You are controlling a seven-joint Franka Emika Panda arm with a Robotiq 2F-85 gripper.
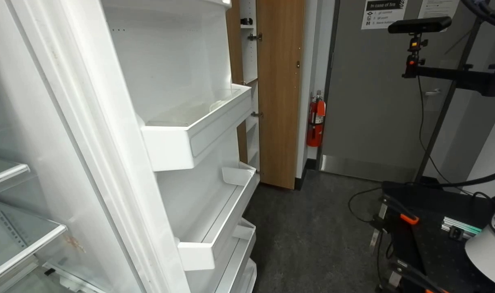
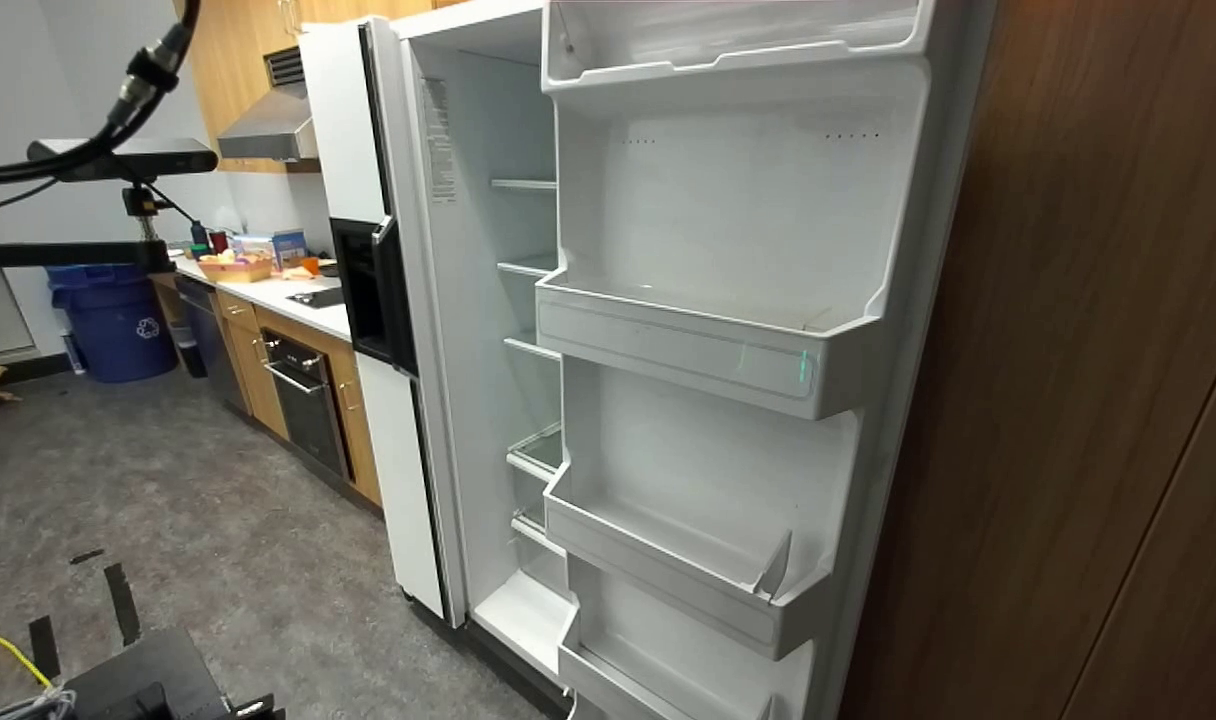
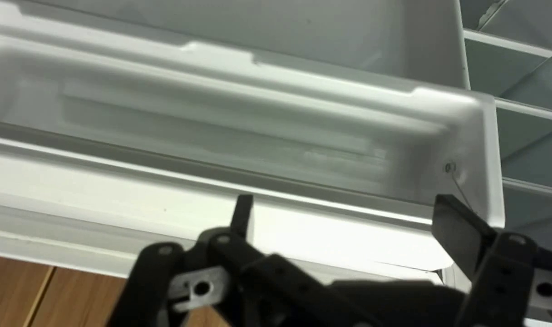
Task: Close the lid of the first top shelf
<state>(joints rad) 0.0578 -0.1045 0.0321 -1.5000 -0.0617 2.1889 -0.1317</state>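
The smooth white plastic lid point(image 3: 330, 231) of the white, trough-shaped top door shelf point(image 3: 330, 86) is, as I judge it, the bright strip along that shelf's near edge in the wrist view, apparently swung up; where strip and door moulding part is hard to tell. Its long axis runs left to right, drawing slightly nearer at the right end. The black two-fingered gripper point(image 3: 344, 200) is at the near side, fingers spread well apart roughly along that axis, nothing held between them. The lid's right half lies across the gap; whether a fingertip touches it cannot be told. A small round pivot point(image 3: 449, 167) shows in the shelf's right end wall, just beyond the finger at the right. If the lid turns there, closing it should call for a push from the near side, square to the long axis, toward the notched far rim.

In an exterior view the tall white refrigerator door point(image 2: 738, 190) stands open, left of a brown wood panel point(image 2: 1098, 350). The top shelf is cut off by the frame, and I cannot make out the lid.

In an exterior view a white plastic door bin point(image 1: 221, 128) faces right, toward the rounded white robot base point(image 1: 489, 254) at the near right. Neither exterior view shows the gripper.
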